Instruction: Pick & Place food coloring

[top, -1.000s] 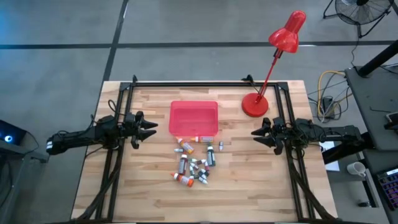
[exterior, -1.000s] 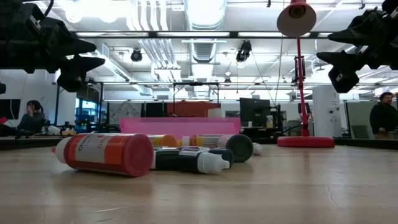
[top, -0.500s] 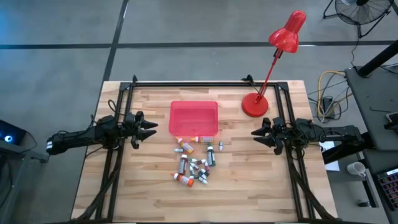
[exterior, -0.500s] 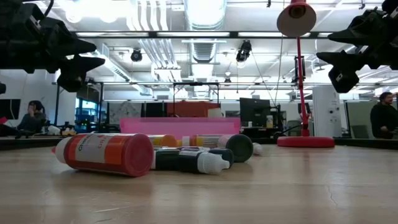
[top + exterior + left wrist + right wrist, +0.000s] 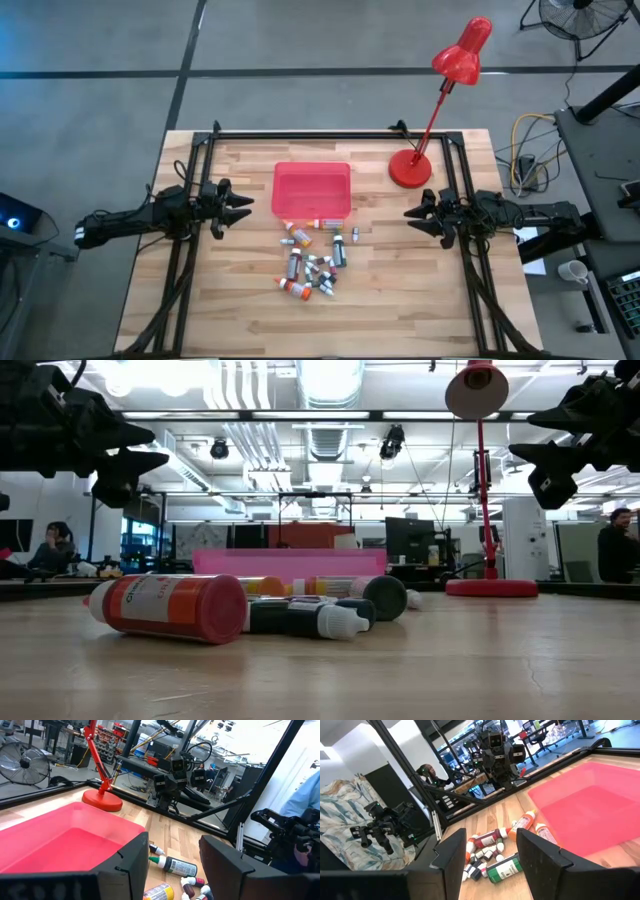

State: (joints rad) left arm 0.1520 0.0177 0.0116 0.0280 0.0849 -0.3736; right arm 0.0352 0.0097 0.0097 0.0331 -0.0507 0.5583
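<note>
Tray (image 5: 311, 188): flat red, centre of high view; reads pink in low view. Lamp (image 5: 455, 60): red head, stem, round base, upper right. Table (image 5: 240, 290): pale wood planks, black frame. Food coloring (image 5: 312, 265): whitish, orange and dark bodies; cap colours hard to tell. Nearest bottle (image 5: 168, 606): orange-red, white label.

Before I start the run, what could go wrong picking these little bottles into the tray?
The food coloring bottles lie heaped and touching, so fingers closing on one may nudge or roll its neighbours. Some lie right against the red tray, leaving little room there. The left gripper and right gripper face each other and could collide.
</note>
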